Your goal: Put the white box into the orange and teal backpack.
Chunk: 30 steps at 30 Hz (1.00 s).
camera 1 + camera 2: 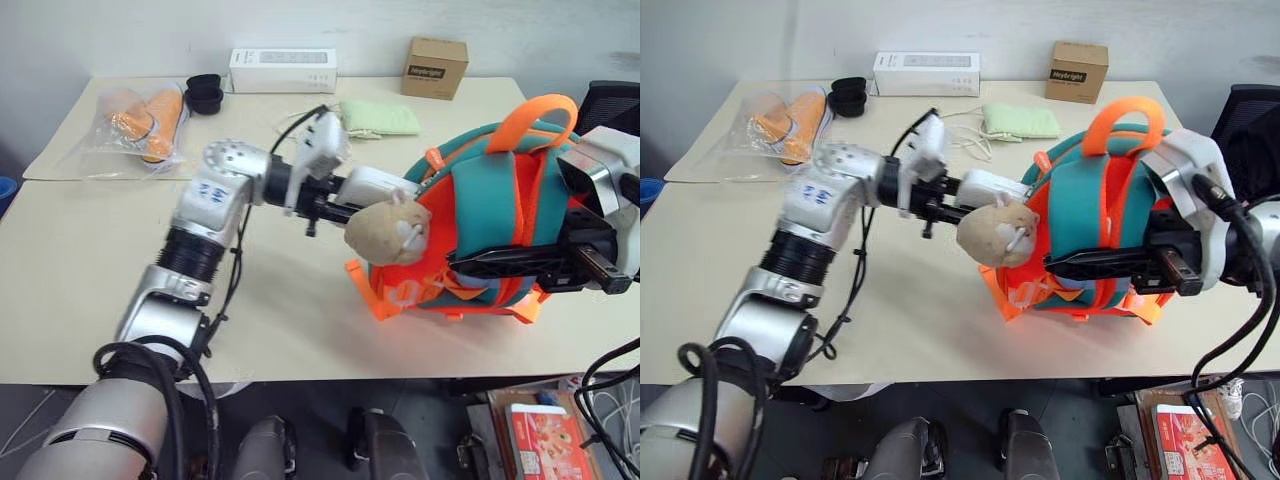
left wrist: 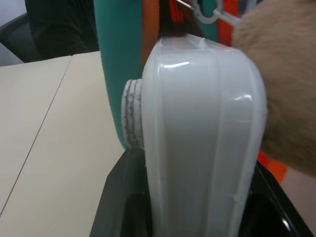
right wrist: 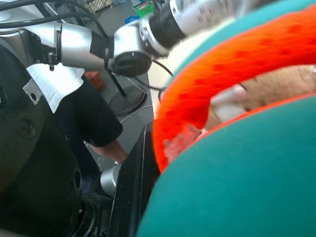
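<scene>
We have the white box (image 1: pixel 375 187) clamped in the left pincer (image 1: pixel 335 205), jaws part open around its end, held level above the tabletop (image 1: pixel 90 270) and pointing right at the orange and teal backpack (image 1: pixel 480 215). The box's far end sits just inside the pack's left edge, behind the tan plush toy (image 1: pixel 388 231) hanging there. In the left wrist view the box runs straight out between the black fingers (image 2: pixel 121 197), with teal fabric just beyond and the plush crowding one side.

Right pincer (image 1: pixel 500 262) is closed tight on the pack's straps, holding the pack upright on its near-right side.

We judge the box's far end is already in the mouth of the pack. We can't see the opening itself from here, so we can't tell how wide it gapes.

Risks from here:
- Plush toy is beside the path; the box could drag it in or snag on its loop.
- If the box edge catches teal trim on the way further in, the push shoves the whole pack right and the strap grip may slip.
- The grip is on one end only, so a jam could lever the box out of the jaws.
- Releasing early drops it on the tabletop.
</scene>
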Motion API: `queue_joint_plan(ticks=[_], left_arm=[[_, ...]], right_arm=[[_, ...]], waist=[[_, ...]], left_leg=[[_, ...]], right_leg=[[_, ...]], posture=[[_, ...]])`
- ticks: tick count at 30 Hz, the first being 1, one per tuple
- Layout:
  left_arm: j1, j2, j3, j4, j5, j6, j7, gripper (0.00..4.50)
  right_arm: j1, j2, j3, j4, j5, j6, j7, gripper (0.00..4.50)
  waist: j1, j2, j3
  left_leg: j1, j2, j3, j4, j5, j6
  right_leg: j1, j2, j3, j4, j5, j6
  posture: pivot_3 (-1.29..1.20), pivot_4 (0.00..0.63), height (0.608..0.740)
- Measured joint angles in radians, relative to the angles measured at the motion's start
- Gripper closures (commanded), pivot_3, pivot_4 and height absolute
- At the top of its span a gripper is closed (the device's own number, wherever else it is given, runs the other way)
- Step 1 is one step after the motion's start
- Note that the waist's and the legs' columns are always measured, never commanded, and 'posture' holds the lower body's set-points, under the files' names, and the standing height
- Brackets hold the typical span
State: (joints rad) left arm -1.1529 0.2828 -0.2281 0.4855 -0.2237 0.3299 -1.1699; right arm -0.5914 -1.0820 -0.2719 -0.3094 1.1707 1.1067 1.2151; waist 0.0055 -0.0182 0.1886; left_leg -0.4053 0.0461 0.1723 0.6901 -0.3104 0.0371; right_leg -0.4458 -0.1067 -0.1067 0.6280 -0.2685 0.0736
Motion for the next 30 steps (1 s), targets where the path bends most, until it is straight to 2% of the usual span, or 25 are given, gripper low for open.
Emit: queue_joint_plan(ticks=[4,5,6,10,13,14,23,25,27,30], left_arm=[[-0.013,-0.211,0.008,0.044,0.019,0.088,0.201,3.27],[-0.013,-0.236,0.006,0.043,0.019,0.101,0.219,2.53],[-0.013,-0.252,0.003,0.039,0.019,0.111,0.228,2.29],[-0.012,-0.223,0.002,0.004,0.019,0.148,0.224,1.08],[0.036,-0.11,0.018,-0.123,-0.018,0.229,0.163,0.19],[0.052,-0.067,0.035,-0.155,-0.032,0.255,0.147,0.05],[0.183,0.288,0.182,-0.464,-0.234,0.463,-0.027,0.05],[0.182,0.302,0.228,-0.499,-0.3,0.521,-0.029,0.05],[0.161,0.274,0.25,-0.543,-0.352,0.564,0.0,0.05],[0.138,0.215,0.205,-0.602,-0.336,0.527,0.07,0.05]], right_arm=[[-0.018,0.028,0.0,-0.001,-0.008,-0.01,-0.053,4.48],[-0.018,0.035,0.001,-0.001,-0.008,-0.01,-0.065,4.5],[-0.017,0.039,0.001,-0.002,-0.008,-0.01,-0.077,4.5],[-0.006,0.059,0.0,-0.034,0.0,-0.01,-0.117,4.5],[0.028,0.065,-0.01,-0.049,0.025,-0.009,-0.141,4.5],[0.036,0.066,-0.012,-0.049,0.026,-0.009,-0.149,4.5],[0.099,0.073,-0.028,-0.077,0.059,-0.012,-0.206,4.5],[0.107,0.073,-0.038,-0.077,0.066,-0.012,-0.219,4.5],[0.11,0.073,-0.052,-0.077,0.076,-0.012,-0.239,4.5],[0.131,0.073,-0.063,-0.078,0.107,-0.011,-0.257,4.5]], waist=[[0.006,0.0,0.0],[0.007,0.0,0.0],[0.008,0.0,0.0],[-0.007,0.0,0.0],[-0.013,0.0,0.0],[-0.013,0.0,0.0],[-0.005,0.0,0.0],[-0.001,0.0,0.0],[0.007,0.0,0.0],[0.015,0.0,0.0]], left_leg=[[-0.002,-0.001,-0.001,0.002,-0.001,0.002],[-0.002,-0.001,-0.001,0.002,-0.001,0.003],[-0.002,-0.001,-0.001,0.001,-0.001,0.003],[-0.001,0.001,-0.001,0.001,-0.001,0.001],[0.001,0.002,-0.001,0.0,0.0,-0.001],[0.001,0.002,-0.001,0.0,0.0,-0.001],[0.0,0.0,-0.001,0.001,0.0,0.0],[-0.001,0.0,-0.004,0.003,0.0,0.0],[-0.001,-0.001,-0.004,0.004,0.0,0.001],[0.0,-0.002,-0.005,0.005,-0.001,0.001]], right_leg=[[0.0,-0.005,0.0,0.0,0.001,0.001],[0.0,-0.005,0.0,0.0,0.001,0.001],[0.0,-0.005,-0.001,0.0,0.001,0.001],[0.0,-0.004,-0.001,0.0,0.001,0.001],[0.0,-0.003,0.0,0.001,0.0,0.0],[0.0,-0.003,-0.001,0.001,0.0,0.0],[0.001,-0.004,0.0,0.001,0.0,0.0],[0.002,-0.004,0.0,0.001,0.0,0.0],[0.003,-0.003,0.001,0.001,0.0,0.001],[0.004,-0.003,0.002,0.001,0.001,0.001]], posture=[[0.0,0.15,0.74],[0.0,0.15,0.74],[0.0,0.15,0.74],[0.0,0.15,0.74],[0.0,0.15,0.74],[0.0,0.15,0.74],[0.0,0.15,0.74],[0.0,0.15,0.74],[0.0,0.15,0.74],[0.0,0.15,0.74]])
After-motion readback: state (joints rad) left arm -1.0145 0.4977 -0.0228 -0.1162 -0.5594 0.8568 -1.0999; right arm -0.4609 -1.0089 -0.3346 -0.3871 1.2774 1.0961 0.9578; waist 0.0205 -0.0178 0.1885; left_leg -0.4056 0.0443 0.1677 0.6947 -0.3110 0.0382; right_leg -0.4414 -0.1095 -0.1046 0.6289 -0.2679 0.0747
